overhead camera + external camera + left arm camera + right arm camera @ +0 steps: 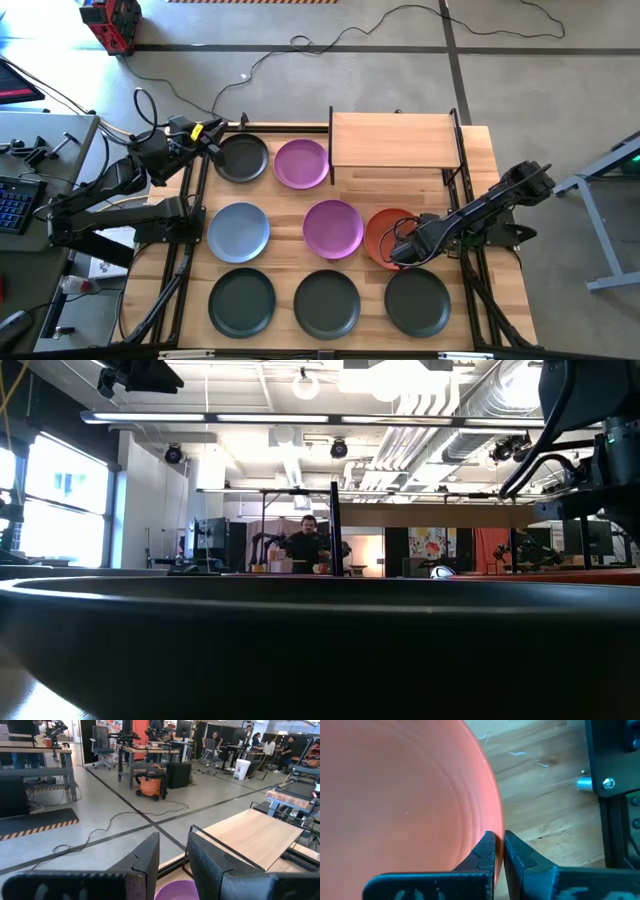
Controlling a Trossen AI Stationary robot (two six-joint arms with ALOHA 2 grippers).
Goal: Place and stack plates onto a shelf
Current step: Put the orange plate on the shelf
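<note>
Eight plates lie on the bench; we see the right gripper [499,851] pinching the rim of the orange-red plate [385,235] near the right edge. Our left gripper [213,143], fingers narrowly apart and empty, waits at the far-left corner beside a dark plate [243,158]. The shelf [393,140] stands bare along the far edge.

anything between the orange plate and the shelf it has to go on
Nothing visible blocks it. The right gripper is pinched on the orange plate's rim, and the shelf board beyond it is bare, with only open tabletop between. The plate must still clear the shelf's black rods.
</note>
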